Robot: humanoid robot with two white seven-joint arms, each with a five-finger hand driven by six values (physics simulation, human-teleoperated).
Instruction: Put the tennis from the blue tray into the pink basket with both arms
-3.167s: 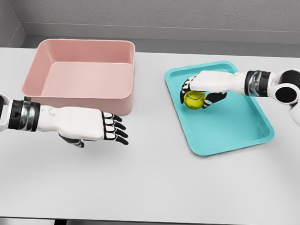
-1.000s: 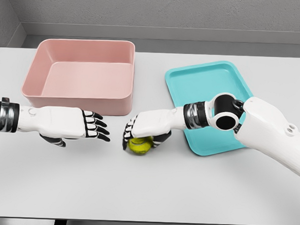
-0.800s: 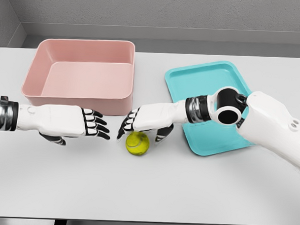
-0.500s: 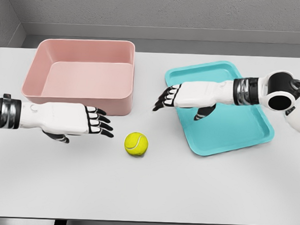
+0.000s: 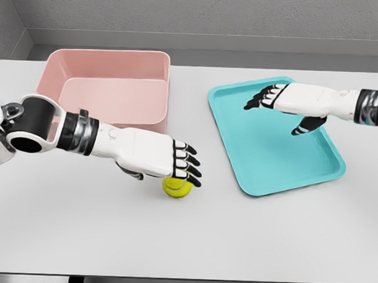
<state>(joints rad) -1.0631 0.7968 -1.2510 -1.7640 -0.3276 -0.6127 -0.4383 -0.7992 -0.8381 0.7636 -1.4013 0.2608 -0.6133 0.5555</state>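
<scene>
1. Your left hand has its fingers stretched flat over the ball, covering its top; you cannot tell whether they touch it, and they have not closed on it.
2. Your right hand hangs over the tray, fingers spread loosely and holding nothing.
3. The ball sits on the table, between basket and tray, just in front of the basket's near corner.
</scene>
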